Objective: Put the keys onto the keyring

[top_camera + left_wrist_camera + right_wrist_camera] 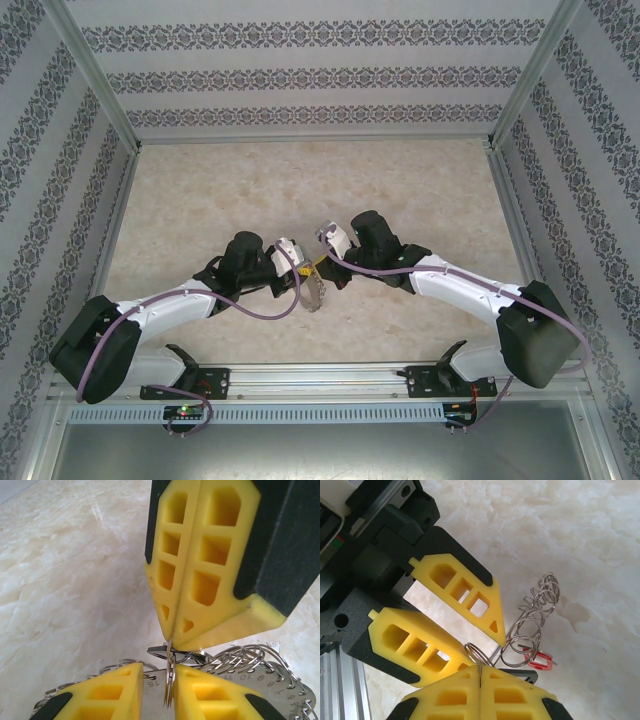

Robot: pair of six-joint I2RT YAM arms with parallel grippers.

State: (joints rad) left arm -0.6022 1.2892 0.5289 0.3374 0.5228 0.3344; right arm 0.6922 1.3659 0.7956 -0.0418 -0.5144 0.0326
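Two robot arms meet over the middle of a pale marbled tabletop [200,190]. On the left, the left fingers [112,690] are spread, and a small ring [169,685] stands edge-on in the gap between them, squeezed by neither. Just past it, the right fingers [510,695] are pressed together and pinch that ring's rim at their very tips. Whether the ring belongs to a key or to the keyring is unclear.

Further right is the keyring [535,612], a flat, numbered metal plate with thin silvery loops hung along its edge. A key with a red tag [540,660] lies against its nearest loops.

Everything here looks light, hard and slippery. The wire is stiff, but the hung loops should swing freely. A ring is probably best gripped flat across its rim, close to the tips. A key is probably best taken by its plastic tag, which looks broader and less slick.
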